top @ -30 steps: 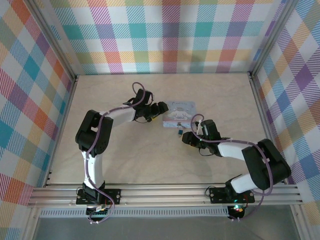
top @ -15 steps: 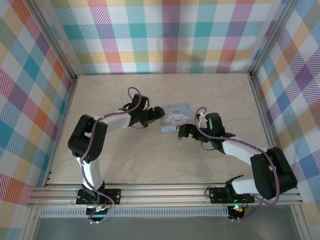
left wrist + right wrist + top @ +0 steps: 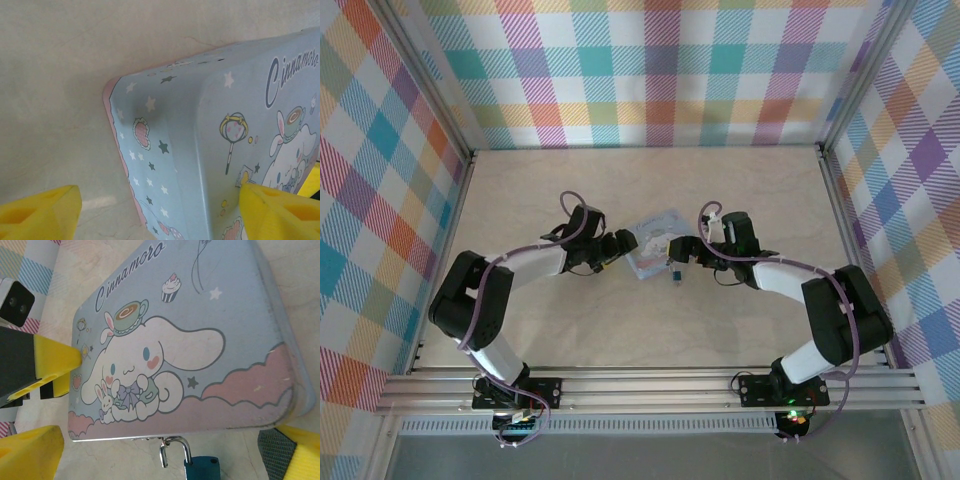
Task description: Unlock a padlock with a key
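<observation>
Right wrist — one padlock [image 3: 200,466], one tin [image 3: 210,325].

Left arm [image 3: 535,262] and right arm [image 3: 785,277]: white links, rounded black joint housings, purple cables looped alongside. Fingers [image 3: 37,210]: yellow, wedge-shaped, with recessed sockets.

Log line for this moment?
left gripper open at pale blue cartoon tin | right gripper open beside it | dark-blue padlock ungripped at tin edge
</observation>
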Available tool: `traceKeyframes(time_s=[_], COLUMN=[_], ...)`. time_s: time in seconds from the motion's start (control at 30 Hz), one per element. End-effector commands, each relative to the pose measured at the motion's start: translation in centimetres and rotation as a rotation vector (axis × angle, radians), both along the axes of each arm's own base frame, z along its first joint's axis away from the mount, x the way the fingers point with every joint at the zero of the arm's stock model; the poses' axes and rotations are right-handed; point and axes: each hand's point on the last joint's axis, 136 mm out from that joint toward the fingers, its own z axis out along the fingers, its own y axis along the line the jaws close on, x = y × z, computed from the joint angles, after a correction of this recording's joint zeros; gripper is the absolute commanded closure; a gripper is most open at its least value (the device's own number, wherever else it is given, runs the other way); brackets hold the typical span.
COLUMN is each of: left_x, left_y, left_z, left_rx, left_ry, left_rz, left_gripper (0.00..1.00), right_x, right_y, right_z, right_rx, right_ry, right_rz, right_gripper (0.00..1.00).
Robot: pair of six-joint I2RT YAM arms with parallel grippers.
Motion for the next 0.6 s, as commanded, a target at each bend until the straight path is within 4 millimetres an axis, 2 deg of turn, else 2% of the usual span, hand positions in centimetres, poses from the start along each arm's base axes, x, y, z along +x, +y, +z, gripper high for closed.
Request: traceKeyframes(time_s=[0.0,0.37,0.57], left_x=[-1.3,-1.2,-1.2], left_y=[1.6,1.7,1.7], left_z=[-1.1,-0.7,-0.8], left_rx=[0.05,0.046,0.047], left_ry=[0.056,0.045,0.046], left_rz=[0.035,0.042,0.043], left_gripper=[0.19,0.19,0.19], right_x=[0.3,-3.2,-3.9], right_y=[0.1,-0.7,1.0], right_z=[1.3,0.5,0.2], right_rx=[0.019,0.02,0.013], right_ry=[-0.074,-0.084,-0.078], right_rz=[0.029,0.077,0.177], right_gripper=[0.0,0.0,0.0])
